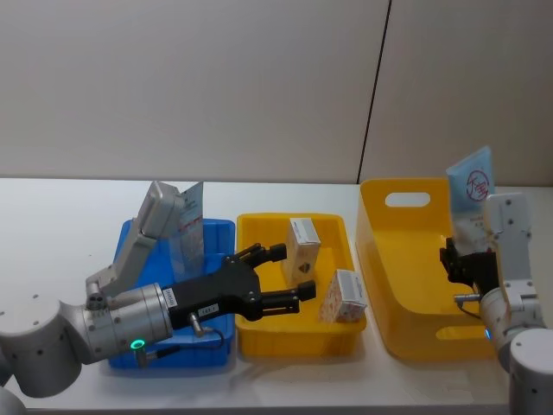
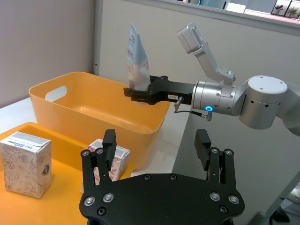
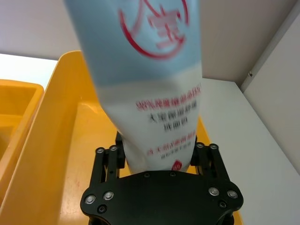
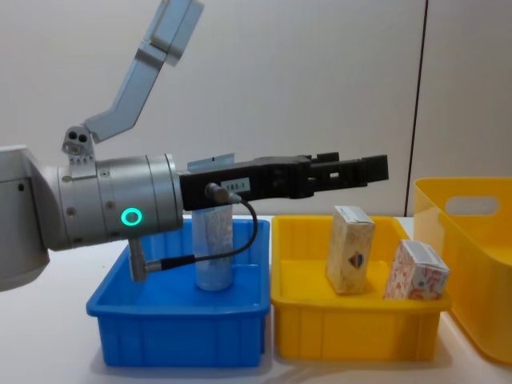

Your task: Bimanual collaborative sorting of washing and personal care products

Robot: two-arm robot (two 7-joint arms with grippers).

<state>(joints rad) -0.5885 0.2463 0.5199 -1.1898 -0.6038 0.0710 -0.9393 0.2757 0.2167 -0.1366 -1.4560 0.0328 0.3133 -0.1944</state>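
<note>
Right pincer (image 1: 455, 262) is releasing the tube (image 1: 473, 183) low over the bin (image 1: 373, 216). It's top-heavy and could tip outside. Left pincer (image 1: 292, 270) hangs released above the tray (image 1: 251, 226).

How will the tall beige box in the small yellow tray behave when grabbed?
The tall beige box looks like thin cardboard, so probably light and crushable under a hard squeeze. It stands upright on a narrow base in the yellow tray, so a sideways nudge may tip it. Its flat sides should suit the open left gripper.
</note>
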